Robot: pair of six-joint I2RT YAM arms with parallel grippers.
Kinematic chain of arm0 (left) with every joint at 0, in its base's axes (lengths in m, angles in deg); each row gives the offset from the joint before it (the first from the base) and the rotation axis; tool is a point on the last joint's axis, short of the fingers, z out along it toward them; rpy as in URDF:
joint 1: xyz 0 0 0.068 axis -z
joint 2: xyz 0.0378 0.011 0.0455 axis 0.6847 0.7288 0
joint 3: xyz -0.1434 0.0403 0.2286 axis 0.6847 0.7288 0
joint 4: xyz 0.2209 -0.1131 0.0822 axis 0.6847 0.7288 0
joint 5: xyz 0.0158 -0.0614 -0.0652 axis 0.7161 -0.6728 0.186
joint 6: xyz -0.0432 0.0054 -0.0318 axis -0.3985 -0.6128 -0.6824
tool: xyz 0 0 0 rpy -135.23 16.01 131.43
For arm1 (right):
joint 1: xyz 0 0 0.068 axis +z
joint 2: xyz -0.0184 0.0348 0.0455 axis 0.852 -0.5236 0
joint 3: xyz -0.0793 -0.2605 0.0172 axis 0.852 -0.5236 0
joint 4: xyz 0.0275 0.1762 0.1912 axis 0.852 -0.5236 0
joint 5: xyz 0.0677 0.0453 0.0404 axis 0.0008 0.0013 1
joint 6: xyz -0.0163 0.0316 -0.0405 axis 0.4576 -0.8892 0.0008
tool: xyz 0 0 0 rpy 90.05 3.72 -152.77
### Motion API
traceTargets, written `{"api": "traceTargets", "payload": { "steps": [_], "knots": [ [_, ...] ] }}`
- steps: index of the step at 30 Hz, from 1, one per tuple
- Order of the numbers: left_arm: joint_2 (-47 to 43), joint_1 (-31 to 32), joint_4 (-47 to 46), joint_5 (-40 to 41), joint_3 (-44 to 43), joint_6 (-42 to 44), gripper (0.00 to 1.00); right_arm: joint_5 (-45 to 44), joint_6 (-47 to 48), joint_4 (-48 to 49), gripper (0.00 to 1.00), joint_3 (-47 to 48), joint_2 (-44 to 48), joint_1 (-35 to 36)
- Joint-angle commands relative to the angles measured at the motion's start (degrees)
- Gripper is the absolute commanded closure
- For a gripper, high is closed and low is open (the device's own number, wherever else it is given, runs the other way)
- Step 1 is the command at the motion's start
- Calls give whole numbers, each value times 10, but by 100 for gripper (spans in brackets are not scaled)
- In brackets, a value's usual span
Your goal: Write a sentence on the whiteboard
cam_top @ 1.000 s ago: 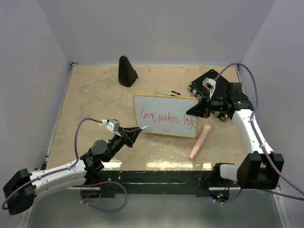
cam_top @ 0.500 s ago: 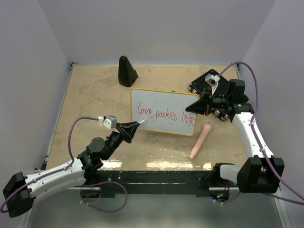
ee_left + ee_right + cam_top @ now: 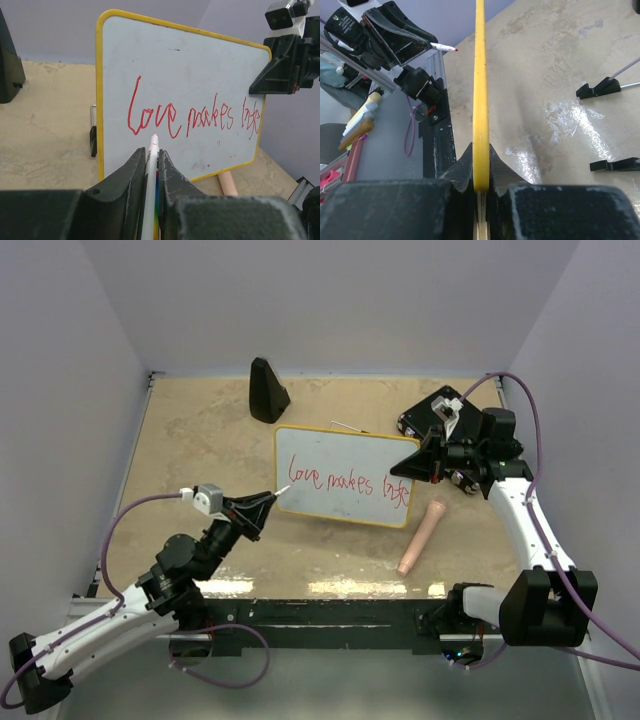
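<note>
The whiteboard (image 3: pixel 340 445) is held up in the air over the middle of the table (image 3: pixel 200 450), its written face turned to the arms' bases. The right pincer (image 3: pixel 418 462) is pressed tight on its right rim, the yellow edge running straight up from between the jaws in the right wrist view. The sentence (image 3: pixel 350 483), in loose red cursive, runs across the lower half in one line and seems to read "Love makes life". The left pincer (image 3: pixel 268 502) is pinching a marker (image 3: pixel 281 492), whose red tip points at the board's lower left by "Love", just short of the face. A pink stick (image 3: pixel 421 536) lies on the table below the board's right corner; a black wedge (image 3: pixel 266 391) stands at the back.
</note>
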Motion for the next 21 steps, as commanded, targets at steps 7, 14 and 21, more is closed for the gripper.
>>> {"api": "traceTargets", "payload": {
  "steps": [7, 14, 21],
  "knots": [
    [5, -3, 80, -43, -44, 19, 100, 61, -26, 36, 100, 10, 16, 1],
    [6, -3, 84, -52, -47, 18, 100, 63, -35, 50, 100, 4, 18, 1],
    [13, -5, 87, -56, -49, 23, 100, 61, -43, 61, 100, -3, 27, 1]
  ]
}}
